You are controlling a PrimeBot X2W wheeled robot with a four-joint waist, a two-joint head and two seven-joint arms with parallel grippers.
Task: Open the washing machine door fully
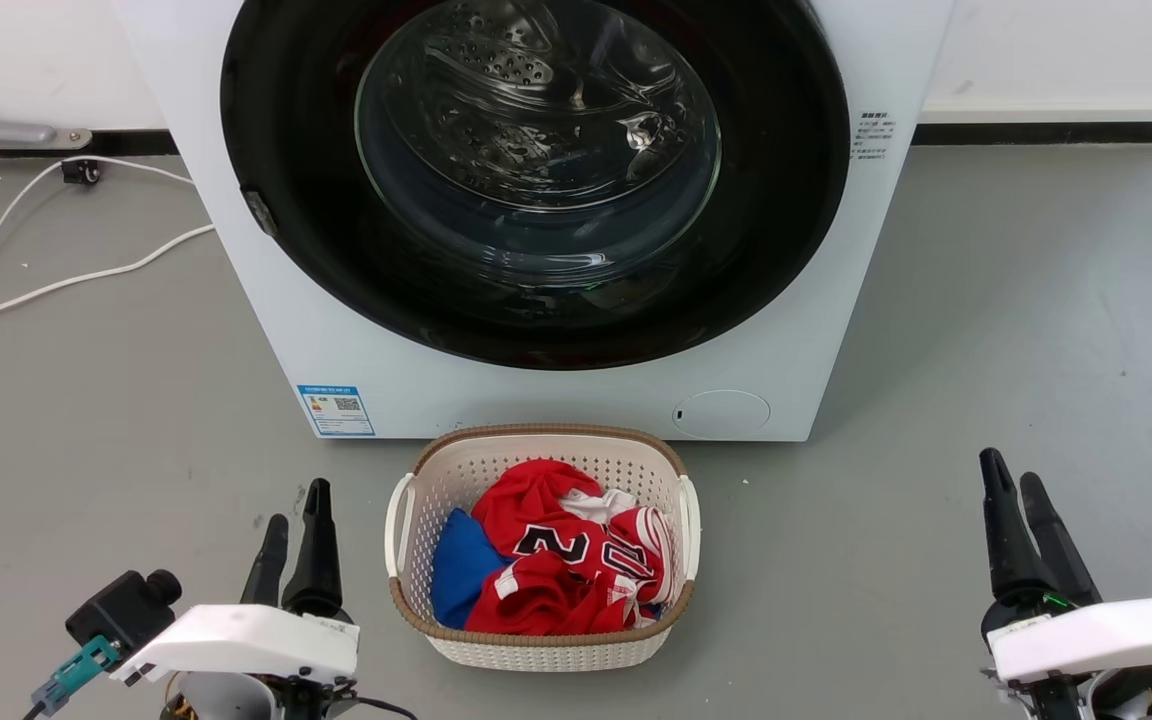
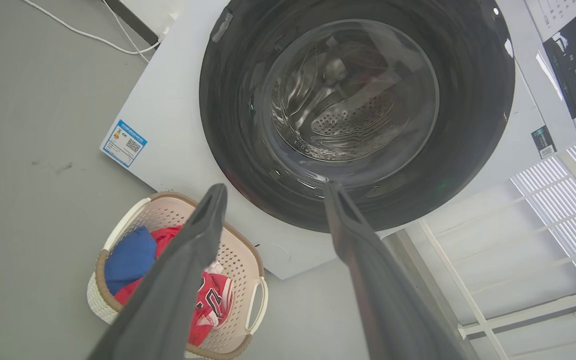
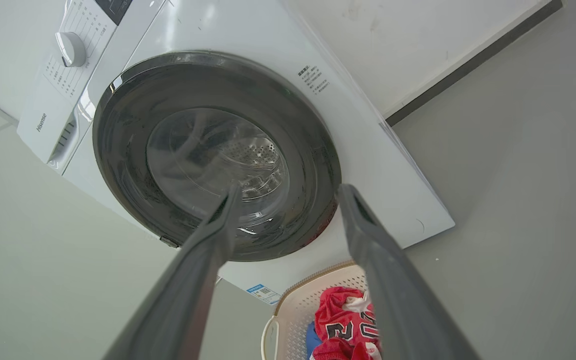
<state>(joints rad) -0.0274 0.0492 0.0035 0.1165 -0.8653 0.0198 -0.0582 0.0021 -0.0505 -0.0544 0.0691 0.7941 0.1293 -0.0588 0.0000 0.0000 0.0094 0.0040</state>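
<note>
The white washing machine [image 1: 556,400] stands straight ahead on the grey floor. Its round glossy black door [image 1: 286,200] lies closed flat against the front, with the drum visible through the clear glass bowl [image 1: 536,130]. The same door [image 2: 473,110] shows in the left wrist view, and again as the door [image 3: 118,130] in the right wrist view. My left gripper [image 1: 297,505] hovers low at the lower left, open and empty. Off to the lower right, my right gripper [image 1: 1014,475] is also open and empty. Both stand well short of the machine.
A cream laundry basket [image 1: 406,520] holding red, white and blue clothes sits on the floor just in front of the machine, between my grippers. White cables [image 1: 56,280] trail over the floor at the left. A white slatted rack [image 2: 558,200] shows beside the machine.
</note>
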